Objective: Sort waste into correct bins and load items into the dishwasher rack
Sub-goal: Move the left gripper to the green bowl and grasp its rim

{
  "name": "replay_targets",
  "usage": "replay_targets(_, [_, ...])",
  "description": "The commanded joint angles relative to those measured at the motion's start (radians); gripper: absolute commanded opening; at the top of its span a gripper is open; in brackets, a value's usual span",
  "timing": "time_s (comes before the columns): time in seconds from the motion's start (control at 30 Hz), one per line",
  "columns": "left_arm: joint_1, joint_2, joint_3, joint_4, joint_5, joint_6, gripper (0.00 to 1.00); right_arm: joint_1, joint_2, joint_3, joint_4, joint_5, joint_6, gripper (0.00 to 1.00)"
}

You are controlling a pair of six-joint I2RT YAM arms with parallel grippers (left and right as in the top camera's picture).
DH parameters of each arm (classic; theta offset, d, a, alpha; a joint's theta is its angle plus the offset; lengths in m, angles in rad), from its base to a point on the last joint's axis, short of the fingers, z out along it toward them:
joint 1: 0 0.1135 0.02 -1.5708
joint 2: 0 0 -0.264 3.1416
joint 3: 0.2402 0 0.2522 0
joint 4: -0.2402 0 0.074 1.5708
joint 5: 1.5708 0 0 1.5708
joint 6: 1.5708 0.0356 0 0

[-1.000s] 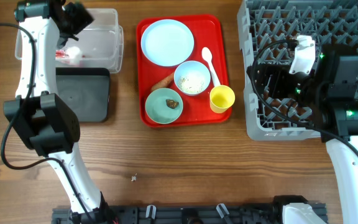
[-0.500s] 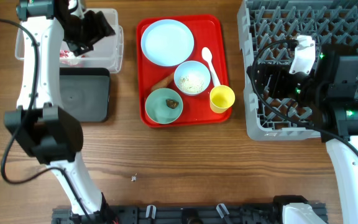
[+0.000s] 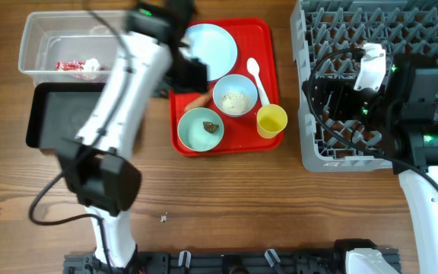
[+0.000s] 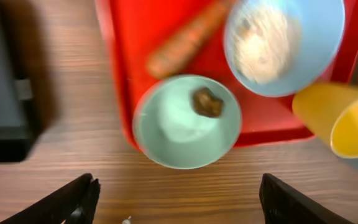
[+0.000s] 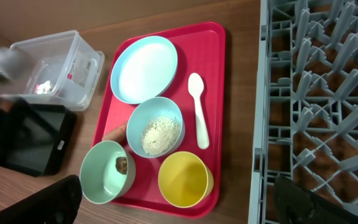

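Note:
My left gripper [image 3: 191,74] is open and empty, above the left edge of the red tray [image 3: 274,46]. In the left wrist view its fingers [image 4: 179,211] frame bare table just below the teal bowl [image 4: 179,127], which holds the brown lump [image 4: 207,101]. The carrot [image 4: 185,40], rice bowl [image 4: 278,43] and yellow cup [image 4: 340,118] lie beyond. The wrapper [image 3: 78,66] lies in the clear tub [image 3: 44,30]. The black tray [image 3: 63,114] sits below it. The plate [image 3: 207,49] and spoon [image 3: 257,76] are on the red tray. My right gripper [image 5: 176,211] is open and empty, at the grey rack's [image 3: 379,30] left edge.
A small white crumb [image 3: 163,218] lies on the wooden table near the front. The rack's upright pegs [image 5: 322,93] fill the right side. My left arm crosses over the black tray and the tub's right end.
My left arm has swung right, from over the clear tub to the red tray's left edge. The wrapper stays in the tub. The right arm has not moved.

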Motion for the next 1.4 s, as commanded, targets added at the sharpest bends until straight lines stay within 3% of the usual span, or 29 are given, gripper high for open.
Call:
replay_targets(0.0, [-0.095, -0.008, -0.162, 0.059, -0.075, -0.056, 0.81, 0.004, 0.005, 0.018, -0.003, 0.011, 0.0, 1.0])
replay_targets(0.17, [-0.15, -0.011, -0.336, 0.17, -0.065, -0.025, 0.79, 0.004, 0.01, 0.018, -0.005, 0.011, -0.001, 1.0])
replay_targets(0.4, [-0.211, -0.012, -0.369, 0.217, -0.016, 0.134, 0.74, 0.004, 0.01, 0.018, -0.006, 0.011, 0.0, 1.0])
replay_targets(0.83, [-0.222, -0.001, -0.506, 0.431, 0.013, 0.177, 0.7, 0.004, 0.01, 0.018, 0.002, 0.011, 0.002, 1.0])
replay_targets(1.03, [-0.222, 0.0, -0.557, 0.481, 0.013, 0.182, 0.38, 0.004, 0.01, 0.018, 0.002, 0.011, 0.002, 1.0])
replay_targets(1.2, [-0.222, 0.0, -0.557, 0.493, 0.012, 0.182, 0.25, 0.004, 0.01, 0.018, 0.003, 0.011, 0.003, 1.0])
replay_targets(1.3, [-0.222, 0.0, -0.557, 0.515, 0.012, 0.181, 0.04, 0.004, 0.01, 0.018, 0.003, 0.011, 0.003, 1.0])
replay_targets(1.37, [-0.222, 0.0, -0.557, 0.515, 0.011, 0.181, 0.04, 0.004, 0.01, 0.018, 0.002, 0.011, 0.003, 1.0])
